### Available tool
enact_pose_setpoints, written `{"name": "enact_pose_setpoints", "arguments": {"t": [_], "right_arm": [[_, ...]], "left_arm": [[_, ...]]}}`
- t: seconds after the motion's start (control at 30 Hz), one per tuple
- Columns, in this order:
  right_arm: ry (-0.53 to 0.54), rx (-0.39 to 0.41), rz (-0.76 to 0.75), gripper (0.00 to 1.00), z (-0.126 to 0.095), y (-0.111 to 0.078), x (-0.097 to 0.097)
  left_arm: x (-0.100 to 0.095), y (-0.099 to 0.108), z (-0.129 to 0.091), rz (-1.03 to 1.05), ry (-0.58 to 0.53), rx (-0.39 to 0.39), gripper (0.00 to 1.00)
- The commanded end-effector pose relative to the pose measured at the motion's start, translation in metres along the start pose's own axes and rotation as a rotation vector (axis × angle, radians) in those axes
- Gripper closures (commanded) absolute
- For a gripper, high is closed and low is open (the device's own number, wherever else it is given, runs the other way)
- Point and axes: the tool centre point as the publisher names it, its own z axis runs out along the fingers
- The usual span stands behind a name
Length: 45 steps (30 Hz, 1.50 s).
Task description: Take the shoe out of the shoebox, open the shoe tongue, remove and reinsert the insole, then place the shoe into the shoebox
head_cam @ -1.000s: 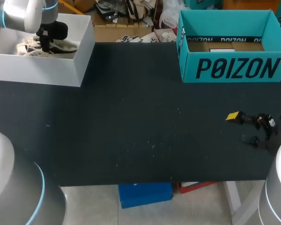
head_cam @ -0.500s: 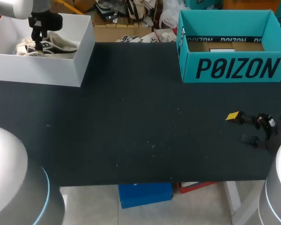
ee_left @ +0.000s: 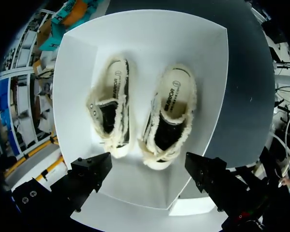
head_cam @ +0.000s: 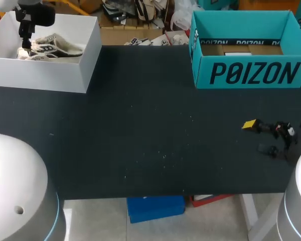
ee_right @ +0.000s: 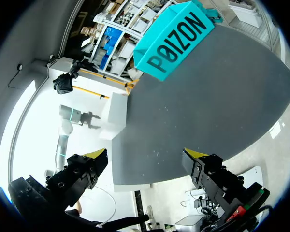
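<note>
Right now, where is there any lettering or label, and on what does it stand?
Large black lettering, one word: front wall of the teal box.
Smaller black lettering, repeated: band inside that box's back wall.
Small printed label: insole of each shoe in the white shoebox; too small to read.

Shaggy fleece, plain card and matt black over a dull dark tabletop

In the white shoebox (head_cam: 45,76) at ten o'clock on the table (head_cam: 140,145), the shoe (ee_left: 171,116) and the second shoe (ee_left: 111,113) show shaggy cream fleece trim round smooth printed insoles and darker, cloth-like uppers. The shoebox looks like smooth, matt white card. The tabletop is a dark, matt, faintly speckled sheet. At one o'clock the teal box (head_cam: 251,73) is matt printed cardboard with a bare brown card floor. The left gripper (ee_left: 147,164) and right gripper (ee_right: 146,155) have hard, matt black fingers (ee_left: 94,171) studded with screw heads. The left arm (head_cam: 15,196) and right arm (head_cam: 297,201) wear smooth, softly glossy light-grey shells.
</note>
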Motion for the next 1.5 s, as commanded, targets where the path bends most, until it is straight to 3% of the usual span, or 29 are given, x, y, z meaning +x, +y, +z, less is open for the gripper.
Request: {"name": "enact_pose_setpoints", "arguments": {"t": [0.03, 0.1, 0.17, 0.27, 0.3, 0.53, 0.87, 1.07, 1.5], "right_arm": [[0.001, -0.002, 0.001, 0.00, -0.002, -0.001, 0.000], [0.001, -0.002, 0.001, 0.00, -0.002, -0.001, 0.000], [0.001, -0.002, 0.001, 0.00, -0.002, -0.001, 0.000], [0.001, -0.002, 0.001, 0.00, -0.002, -0.001, 0.000], [0.001, -0.002, 0.001, 0.00, -0.002, -0.001, 0.000], [0.001, -0.002, 0.001, 0.00, -0.002, -0.001, 0.000], [0.001, -0.002, 0.001, 0.00, -0.002, -0.001, 0.000], [0.001, -0.002, 0.001, 0.00, -0.002, -0.001, 0.000], [0.001, -0.002, 0.001, 0.00, -0.002, -0.001, 0.000]], "left_arm": [[0.019, 0.012, -0.004, -0.015, -0.031, 0.012, 0.24], [0.018, 0.015, 0.000, -0.021, -0.029, 0.016, 0.53], [0.015, 0.019, 0.006, -0.031, -0.028, 0.016, 0.64], [0.012, 0.026, 0.014, -0.043, -0.024, 0.016, 0.96], [0.011, 0.028, 0.016, -0.047, -0.022, 0.017, 1.00], [0.010, 0.046, 0.026, -0.058, -0.024, 0.008, 1.00], [0.033, 0.075, 0.046, -0.102, 0.039, -0.011, 1.00], [0.037, 0.090, 0.060, -0.127, 0.056, -0.018, 1.00], [0.054, 0.087, 0.076, -0.134, 0.119, -0.021, 1.00]]}}
